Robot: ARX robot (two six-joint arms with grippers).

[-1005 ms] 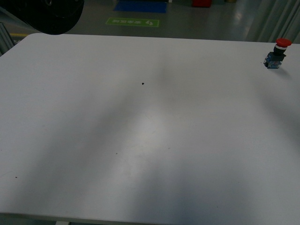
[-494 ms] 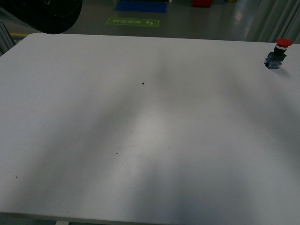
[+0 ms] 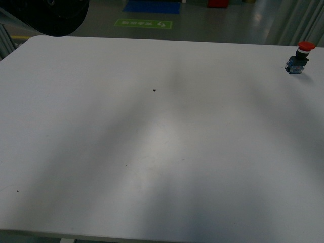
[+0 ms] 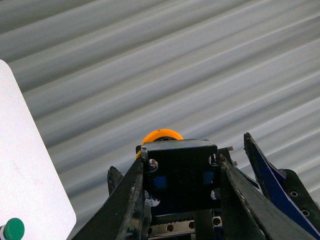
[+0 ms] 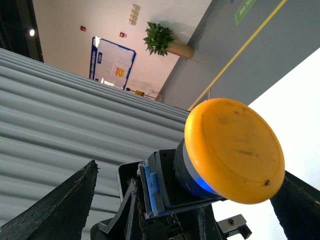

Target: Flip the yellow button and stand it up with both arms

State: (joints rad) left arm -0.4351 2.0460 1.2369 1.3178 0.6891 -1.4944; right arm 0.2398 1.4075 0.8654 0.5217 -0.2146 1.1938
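**A:** What does the front view show?

**B:** A white tabletop (image 3: 152,131) with a red-capped push-button switch (image 3: 301,56) at its far right edge. Beyond it is grey floor with a green marking (image 3: 143,24).

**A:** And the yellow-orange mushroom-capped push-button switch (image 5: 234,150)?

**B:** Only the wrist views show it, held off the table before a grey ribbed wall (image 4: 150,60). The left gripper (image 4: 181,172) clamps its black block. The right gripper (image 5: 190,172) has its fingers (image 5: 65,205) spread wide around the cap.

Front cam overlooks table (image 3: 152,152) fr. robot body; both wrist cams share yellow button (image 5: 234,150), v. close.
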